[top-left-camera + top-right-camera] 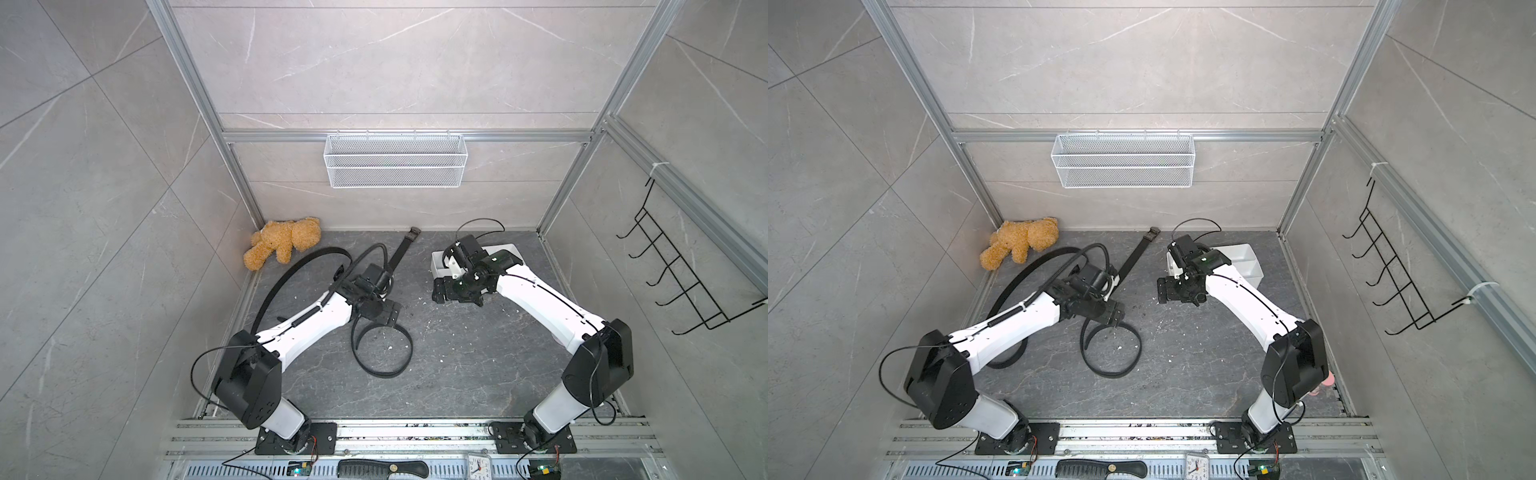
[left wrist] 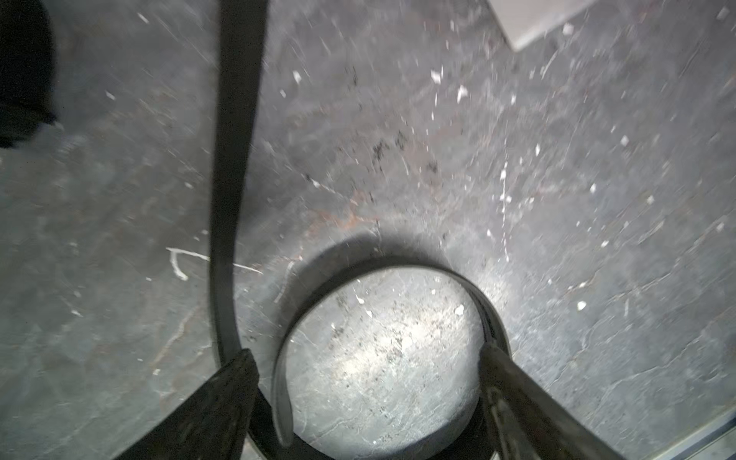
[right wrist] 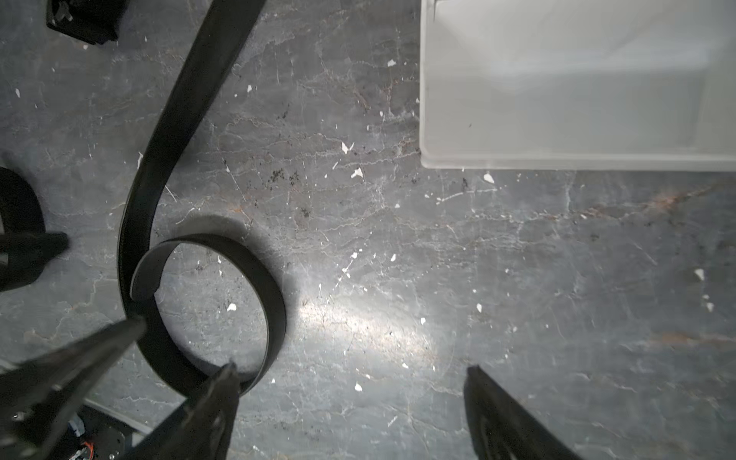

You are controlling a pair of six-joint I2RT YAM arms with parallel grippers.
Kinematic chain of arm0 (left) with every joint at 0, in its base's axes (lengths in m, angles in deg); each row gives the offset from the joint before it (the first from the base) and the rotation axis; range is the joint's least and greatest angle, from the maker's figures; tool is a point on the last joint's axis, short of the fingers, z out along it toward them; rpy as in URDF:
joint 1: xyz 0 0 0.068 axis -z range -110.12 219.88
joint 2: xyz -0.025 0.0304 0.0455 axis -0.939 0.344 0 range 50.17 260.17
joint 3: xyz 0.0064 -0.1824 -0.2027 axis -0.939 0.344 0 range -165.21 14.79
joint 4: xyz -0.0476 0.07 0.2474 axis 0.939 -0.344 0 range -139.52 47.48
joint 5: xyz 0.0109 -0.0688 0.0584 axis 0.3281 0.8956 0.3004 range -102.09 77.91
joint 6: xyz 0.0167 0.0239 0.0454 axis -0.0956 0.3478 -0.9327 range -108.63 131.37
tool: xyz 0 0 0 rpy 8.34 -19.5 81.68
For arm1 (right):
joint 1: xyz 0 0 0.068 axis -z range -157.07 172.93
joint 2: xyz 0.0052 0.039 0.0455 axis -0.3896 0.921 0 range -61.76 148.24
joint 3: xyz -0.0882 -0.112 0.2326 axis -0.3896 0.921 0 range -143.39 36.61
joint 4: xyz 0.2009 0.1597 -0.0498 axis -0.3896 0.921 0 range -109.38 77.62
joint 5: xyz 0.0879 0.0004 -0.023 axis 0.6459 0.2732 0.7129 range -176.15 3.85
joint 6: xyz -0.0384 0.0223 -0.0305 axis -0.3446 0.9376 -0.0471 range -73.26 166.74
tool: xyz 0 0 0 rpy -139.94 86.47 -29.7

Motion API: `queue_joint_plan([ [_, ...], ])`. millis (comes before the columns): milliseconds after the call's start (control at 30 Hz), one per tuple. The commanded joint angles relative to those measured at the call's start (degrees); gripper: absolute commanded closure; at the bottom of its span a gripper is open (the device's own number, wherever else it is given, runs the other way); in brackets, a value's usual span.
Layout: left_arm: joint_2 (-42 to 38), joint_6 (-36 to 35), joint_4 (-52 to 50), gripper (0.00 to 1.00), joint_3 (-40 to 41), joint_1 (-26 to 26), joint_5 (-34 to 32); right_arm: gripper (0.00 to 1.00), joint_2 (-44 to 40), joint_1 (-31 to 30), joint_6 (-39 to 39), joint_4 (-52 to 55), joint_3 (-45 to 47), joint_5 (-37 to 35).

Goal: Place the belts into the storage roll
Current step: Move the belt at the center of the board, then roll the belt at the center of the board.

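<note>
Over coiled belt (image 1: 384, 375), left arm (image 1: 316, 316) outstretched

Grey marble-tiled walls (image 1: 395, 62) enclose a dark, speckled stone floor (image 1: 457, 374)

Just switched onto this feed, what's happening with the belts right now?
The left gripper is open and poised over the coiled belt, which lies on the floor; it grips nothing. The right gripper hangs open and empty near the storage roll, and the compartment in its wrist view holds no belt. A second belt lies in a long arc beside the left arm. Another belt shows in the roll.
</note>
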Motion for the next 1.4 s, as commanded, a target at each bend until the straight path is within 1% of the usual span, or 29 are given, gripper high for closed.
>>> queue_joint_plan([
  [0, 3.22, -1.29, 0.75, 0.15, 1.36, -0.48, -3.28, 0.11, -0.67, 0.07, 0.29, -5.49, 0.28, 1.11],
  [67, 5.51, -3.98, 0.32, 0.19, 0.35, -0.48, -2.92, 0.11, -0.11, 0.01, -0.29, -5.03, -0.28, 1.34],
  [233, 10.06, -8.49, -1.0, 0.19, -0.94, -0.48, -4.75, 0.11, 3.3, 0.05, -1.72, -4.64, -2.16, 1.62],
  [367, 11.31, -9.74, 0.07, 0.19, -0.09, -0.48, -7.15, 0.12, 5.28, -0.02, -1.28, -6.05, -3.16, 3.2],
  [500, 9.32, -9.36, 2.93, 0.21, 1.46, -0.47, -7.29, 0.12, 6.4, -0.09, -0.95, -6.93, -3.75, 3.98],
  [567, 9.87, -9.65, 3.42, 0.22, 1.27, -0.66, -6.5, 0.12, 7.1, -0.14, -0.97, -6.83, -4.43, 4.21],
  [600, 10.81, -9.58, 3.15, 0.26, 1.07, -0.89, -5.77, 0.12, 7.47, -0.14, -1.0, -6.74, -4.76, 4.33],
  [700, 13.28, -8.45, 1.63, 0.44, 0.18, -1.25, -3.02, 0.12, 8.99, -0.45, -1.22, -6.73, -6.33, 4.44],
  [833, 10.53, -3.97, 1.36, 0.76, 1.88, -1.12, -1.1, 0.12, 13.57, -1.87, -1.56, -5.74, -11.46, 3.15],
  [900, 9.89, -0.54, -0.85, 0.9, 2.54, -1.17, 0.15, 0.12, 16.96, -2.98, -1.23, -5.3, -15.13, 2.13],
  [933, 9.83, 0.79, -2.02, 0.94, 2.69, -1.18, 0.76, 0.12, 18.42, -3.34, -0.82, -5.27, -16.67, 1.85],
  [1000, 9.02, 3.9, -3.63, 0.97, 3.89, -0.99, 1.91, 0.12, 21.95, -4.83, -0.67, -5.21, -20.51, 0.11],
  [1033, 8.23, 5.32, -3.82, 1.0, 4.97, -1.0, 2.02, 0.12, 23.78, -5.54, -0.67, -4.73, -22.58, -0.7],
  [1133, 6.38, 8.33, -5.1, 1.0, 7.6, -0.82, 1.16, 0.11, 31.01, -7.67, -0.62, -2.11, -30.73, -2.03],
  [1267, 4.6, 10.27, -7.63, 1.0, 9.16, -0.31, 0.05, 0.1, 41.4, -9.95, -0.45, 2.92, -43.79, -3.48],
  [1367, 4.03, 12.38, -9.8, 1.0, 9.71, -0.3, -0.74, 0.09, 50.02, -11.23, -0.25, 9.41, -56.24, -5.23],
])
